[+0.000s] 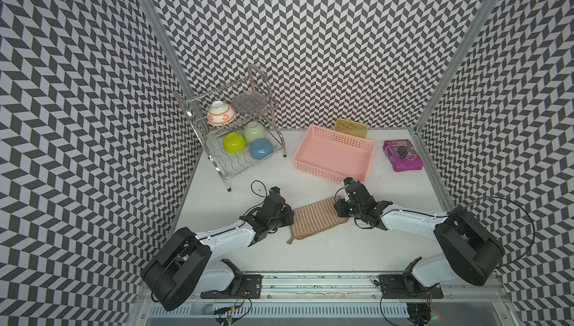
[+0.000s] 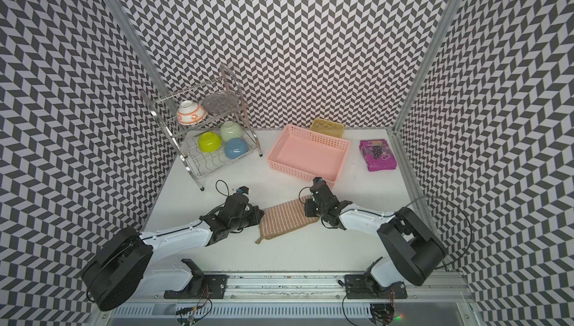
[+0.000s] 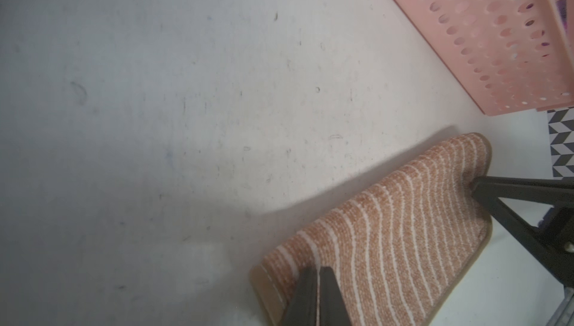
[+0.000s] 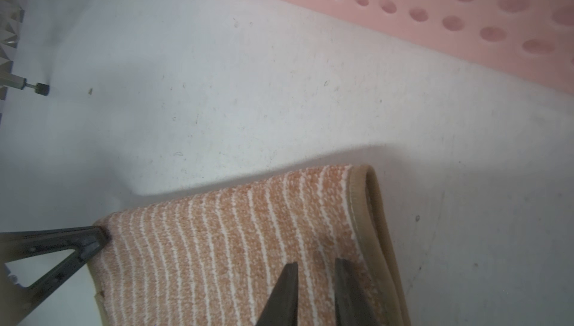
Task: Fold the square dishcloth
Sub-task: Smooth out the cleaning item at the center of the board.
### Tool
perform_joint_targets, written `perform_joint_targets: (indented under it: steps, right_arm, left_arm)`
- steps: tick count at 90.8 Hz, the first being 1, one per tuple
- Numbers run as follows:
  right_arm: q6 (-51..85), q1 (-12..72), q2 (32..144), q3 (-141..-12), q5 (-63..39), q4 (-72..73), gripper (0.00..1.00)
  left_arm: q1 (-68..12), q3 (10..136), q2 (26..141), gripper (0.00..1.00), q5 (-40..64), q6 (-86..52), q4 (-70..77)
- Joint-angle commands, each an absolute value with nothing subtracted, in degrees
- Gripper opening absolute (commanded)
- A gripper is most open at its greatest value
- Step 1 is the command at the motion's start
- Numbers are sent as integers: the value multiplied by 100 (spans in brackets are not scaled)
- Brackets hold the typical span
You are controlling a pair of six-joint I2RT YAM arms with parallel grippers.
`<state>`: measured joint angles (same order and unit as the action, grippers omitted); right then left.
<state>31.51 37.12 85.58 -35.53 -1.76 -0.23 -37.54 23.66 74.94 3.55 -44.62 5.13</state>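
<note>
**Task item.** The square dishcloth (image 1: 316, 219) (image 2: 285, 219) is found on the white table (image 1: 310, 256), near centre, between the two grippers and well short of the pink basket (image 1: 329, 172). It lies at a slant, its right end farther away than its left. It appears doubled over. A rounded fold runs along the far side in the left wrist view (image 3: 388, 231), and two tan hem layers are seen stacked at the right end in the right wrist view (image 4: 233, 246). A small loop (image 1: 290, 241) projects from the near left corner.

**Left gripper.** The left gripper (image 1: 293, 215) (image 3: 317, 273) is positioned at the cloth's left end. Its jaws are pressed together over the striped surface. Whether a layer is pinched cannot be told.

**Right gripper.** The right gripper (image 1: 337, 208) (image 4: 315, 266) is placed at the cloth's right end. Its jaws stand slightly apart, and striped fabric is seen through the gap. No clamp on the cloth can be confirmed.

**Surroundings.**
- A wire dish rack (image 1: 231, 169) is noted at the far left.
  - The upper tier holds an orange-patterned bowl (image 1: 221, 113) and a glass plate (image 1: 248, 102).
  - The lower tier holds pale green (image 1: 254, 131), lime (image 1: 234, 142) and blue (image 1: 261, 149) bowls, all upturned.
- A yellow tray (image 1: 351, 128) is seen behind the basket.
- A purple packet (image 1: 402, 155) is seen at the far right.
</note>
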Motion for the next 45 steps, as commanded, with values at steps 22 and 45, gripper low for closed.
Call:
perform_joint_targets:
  steps: [22,45]
  right_arm:
    - [3209,3683,8735,-3657,153,318,22]
    - [3188,3624,8782,-3754,216,312,23]
  left_arm:
    - [-3507,2163,8003,4,239,-4245,1253]
    - [-3223,2601,8223,4,-35,-3718,1278]
